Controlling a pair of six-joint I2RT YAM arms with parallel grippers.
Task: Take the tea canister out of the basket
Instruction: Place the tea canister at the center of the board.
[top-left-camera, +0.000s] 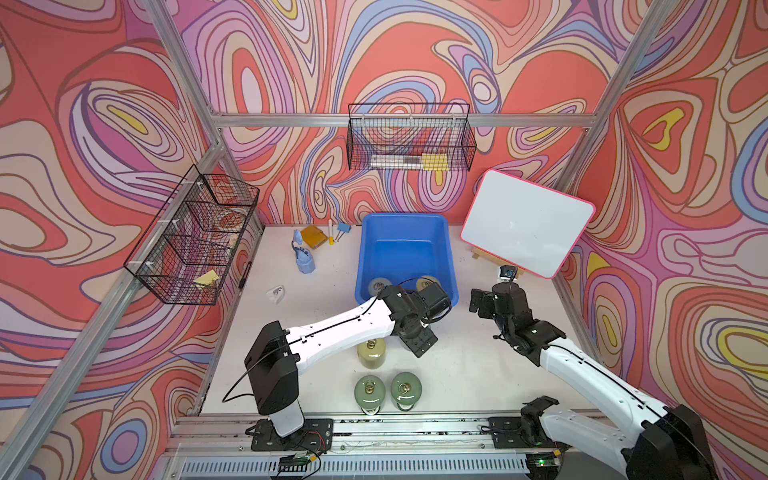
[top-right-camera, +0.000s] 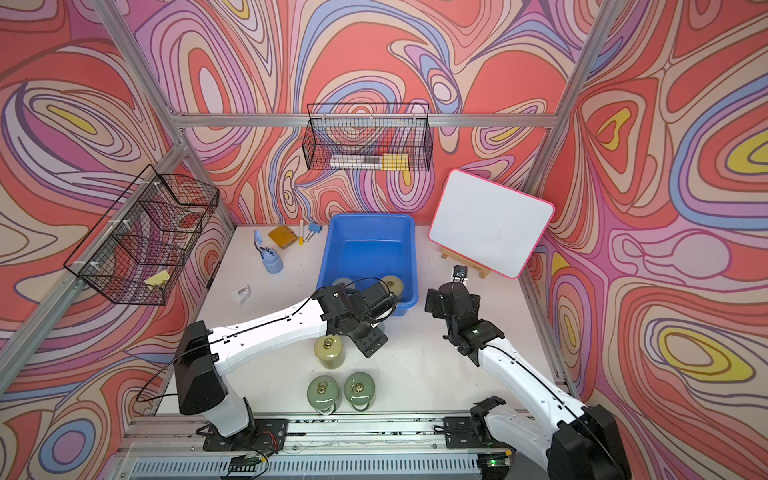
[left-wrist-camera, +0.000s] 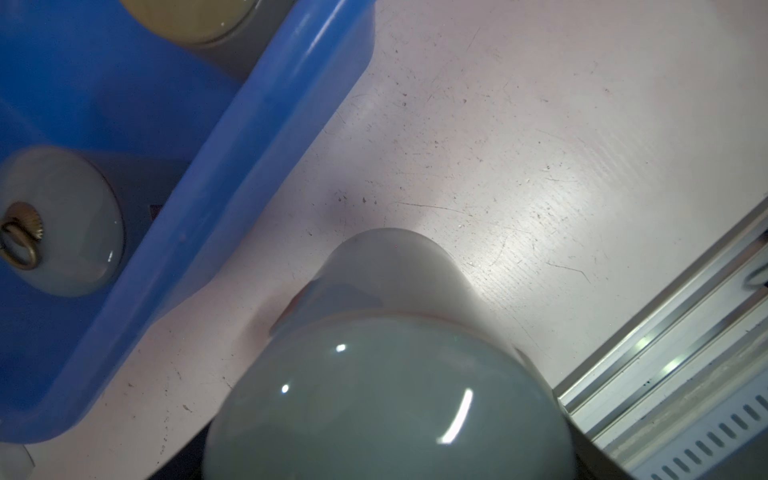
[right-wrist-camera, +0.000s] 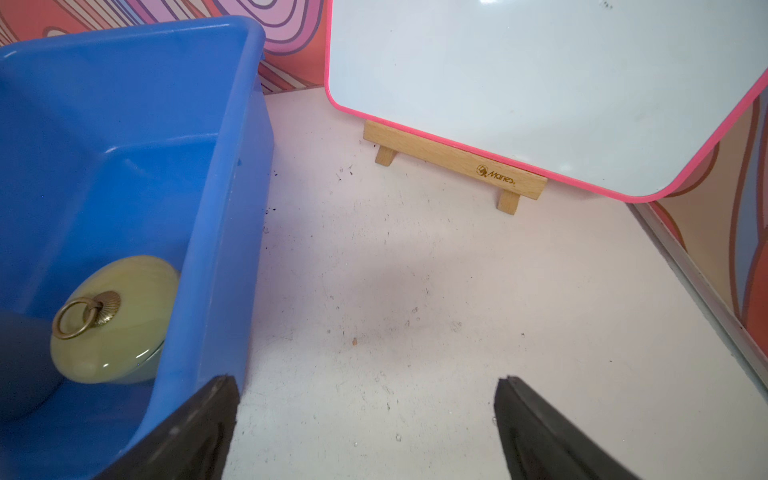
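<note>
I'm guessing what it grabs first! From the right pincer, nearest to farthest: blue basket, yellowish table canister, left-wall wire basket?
In a top view, from the right pincer:
1. Blue basket, just left of it.
2. Yellowish canister, on the table by the left arm.
3. Wire basket, on the far left wall.

Swirled red, pink and lilac walls (top-left-camera: 415, 62); aluminium frame (top-left-camera: 291, 120); scuffed white tabletop (top-left-camera: 465, 374); even light

We log both arms, bolted by black screwed plates (top-left-camera: 291, 432) onto the aluminium base rail (top-left-camera: 415, 426). The white-shelled, black-jointed left arm (top-left-camera: 340, 328) and its twin right arm (top-left-camera: 590, 370) each carry a thin black cable along the shell. On the right gripper (right-wrist-camera: 368, 386) the fingers (right-wrist-camera: 199, 428) are matte black wedges.
</note>
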